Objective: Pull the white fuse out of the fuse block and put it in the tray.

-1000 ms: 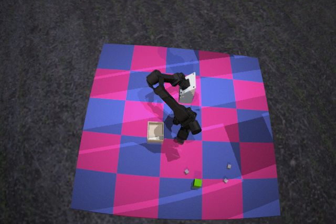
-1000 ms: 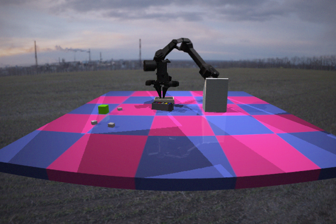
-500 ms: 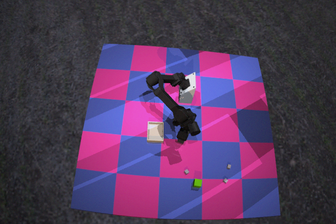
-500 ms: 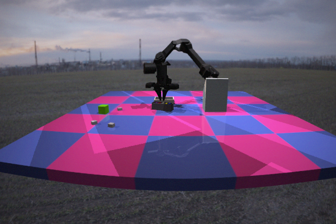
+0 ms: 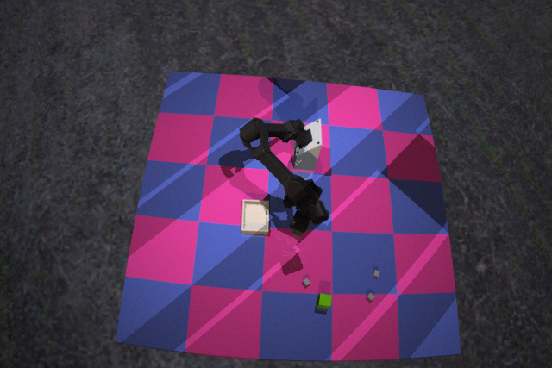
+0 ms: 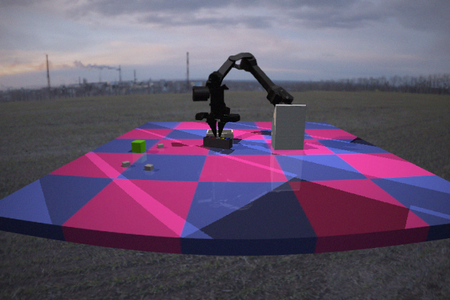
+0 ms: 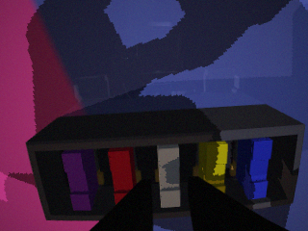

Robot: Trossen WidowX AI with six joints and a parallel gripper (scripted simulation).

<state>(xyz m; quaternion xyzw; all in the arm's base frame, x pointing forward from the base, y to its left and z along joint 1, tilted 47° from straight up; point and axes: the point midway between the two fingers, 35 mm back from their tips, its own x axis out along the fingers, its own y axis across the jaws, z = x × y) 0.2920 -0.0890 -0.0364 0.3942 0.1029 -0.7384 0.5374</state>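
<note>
Item: white fuse (image 7: 168, 176), seated in the middle slot of the fuse block (image 7: 129, 134). Gripper (image 7: 169, 187) is poised above it, fingers narrowly apart, nothing held. Descent is best kept vertical and centred, red and yellow neighbours untouched.

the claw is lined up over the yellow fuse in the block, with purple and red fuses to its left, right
Not quite. In the wrist view the claw is lined up with the white fuse, not the yellow fuse, which sits one slot right. The purple fuse and red fuse are indeed left of it.
</note>
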